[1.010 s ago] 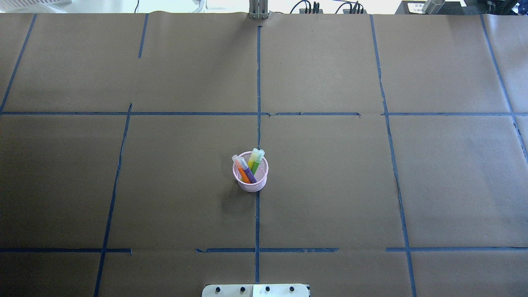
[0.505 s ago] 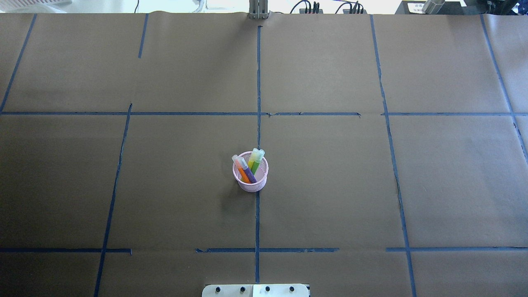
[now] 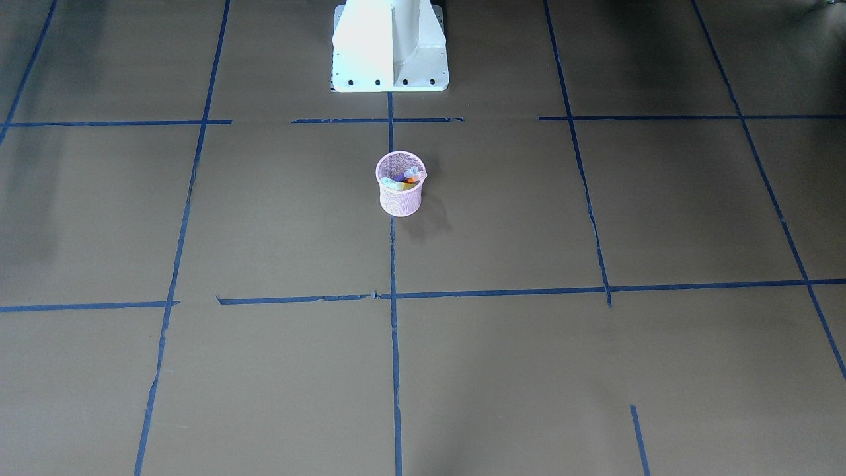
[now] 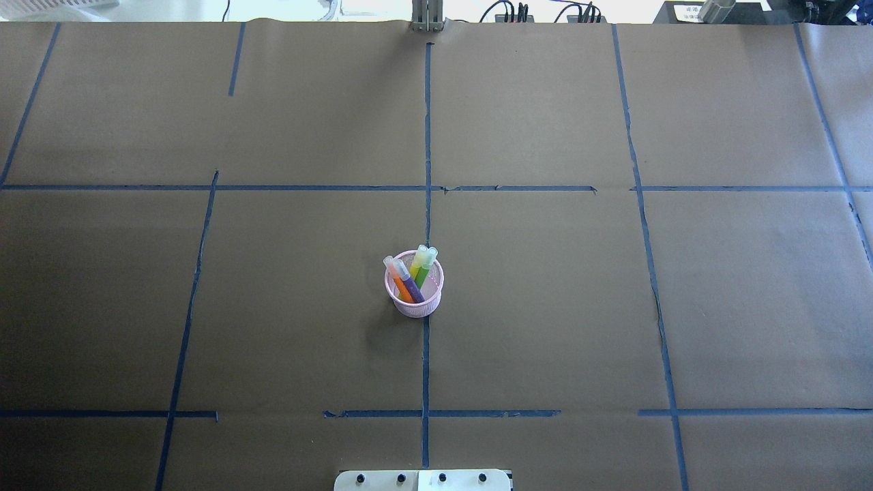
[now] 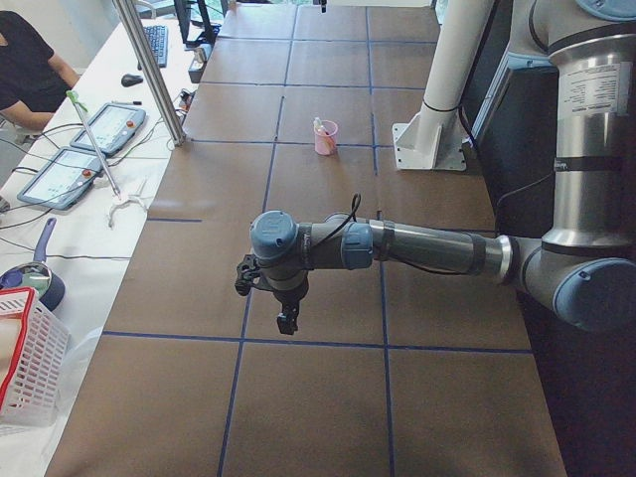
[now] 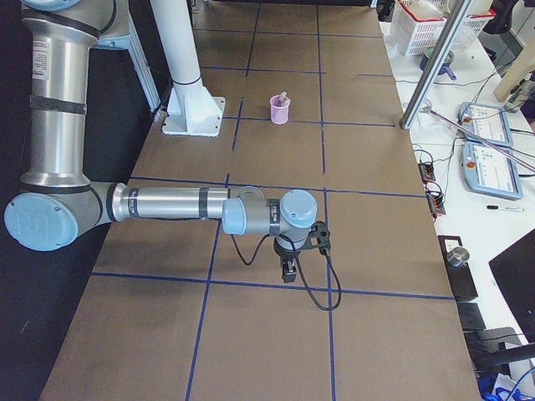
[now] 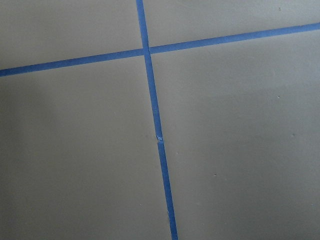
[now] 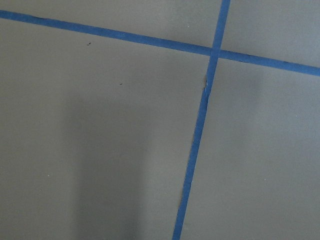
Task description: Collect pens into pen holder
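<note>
**Pen holder** (image 4: 414,293): pink mesh cup, upright on the brown papered surface (image 4: 545,307), on the central blue tape line (image 4: 427,136) and near the white robot base (image 3: 390,46).

**Pens:** all in the cup, leaning on its rim, pale caps up. The overhead view separates orange pen (image 4: 401,286), purple pen (image 4: 411,288) and green pen (image 4: 423,274), with a yellow shaft (image 4: 415,267) beside the green. The front-facing view shows only cap ends over the rim, and the side views only a pale tip or two.

**Left fingers** (image 5: 286,320): seen only from the left end, pointing down above the surface, well apart from the cup. Whether they are spread or closed cannot be told.

**Right fingers** (image 6: 288,269): seen only from the right end, in the same posture and with the spread equally undecided.

**Wrist cameras:** bare surface and crossing tape lines only.

**Side views only:** a seated person (image 5: 25,65), cut off by the frame, two touchscreen pendants (image 5: 84,149) and a white basket (image 5: 25,368).

**Writing:** a white label on the near left arm (image 5: 596,84) is too small to read.
</note>
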You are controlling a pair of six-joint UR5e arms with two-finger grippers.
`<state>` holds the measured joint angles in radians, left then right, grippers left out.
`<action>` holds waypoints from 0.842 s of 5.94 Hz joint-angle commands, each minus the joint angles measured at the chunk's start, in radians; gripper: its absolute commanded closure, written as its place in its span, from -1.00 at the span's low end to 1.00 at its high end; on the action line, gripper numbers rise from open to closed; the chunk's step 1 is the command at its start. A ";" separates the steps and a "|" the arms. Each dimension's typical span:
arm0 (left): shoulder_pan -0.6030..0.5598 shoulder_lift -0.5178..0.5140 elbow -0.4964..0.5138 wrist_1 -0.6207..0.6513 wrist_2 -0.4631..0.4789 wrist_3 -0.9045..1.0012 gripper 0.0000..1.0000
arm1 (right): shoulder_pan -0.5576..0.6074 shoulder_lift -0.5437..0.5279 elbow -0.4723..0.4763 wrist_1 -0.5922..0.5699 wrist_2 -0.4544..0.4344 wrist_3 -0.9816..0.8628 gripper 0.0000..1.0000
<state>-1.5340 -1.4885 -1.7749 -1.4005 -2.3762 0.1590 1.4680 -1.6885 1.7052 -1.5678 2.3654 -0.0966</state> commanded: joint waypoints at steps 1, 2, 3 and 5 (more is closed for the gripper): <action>0.000 0.008 -0.009 0.000 -0.001 0.000 -1.00 | 0.000 0.000 -0.004 0.000 0.000 0.000 -1.00; 0.000 0.011 0.001 0.000 -0.001 0.004 -1.00 | 0.000 -0.002 -0.007 0.000 0.000 0.000 -1.00; 0.000 0.008 -0.004 0.000 0.000 -0.001 -1.00 | 0.000 -0.002 -0.007 0.000 0.000 0.000 -1.00; 0.000 -0.001 0.000 0.000 -0.001 -0.003 -1.00 | 0.000 -0.002 -0.007 0.000 0.000 0.000 -1.00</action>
<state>-1.5340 -1.4851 -1.7770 -1.4005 -2.3766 0.1571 1.4680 -1.6904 1.6982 -1.5677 2.3654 -0.0966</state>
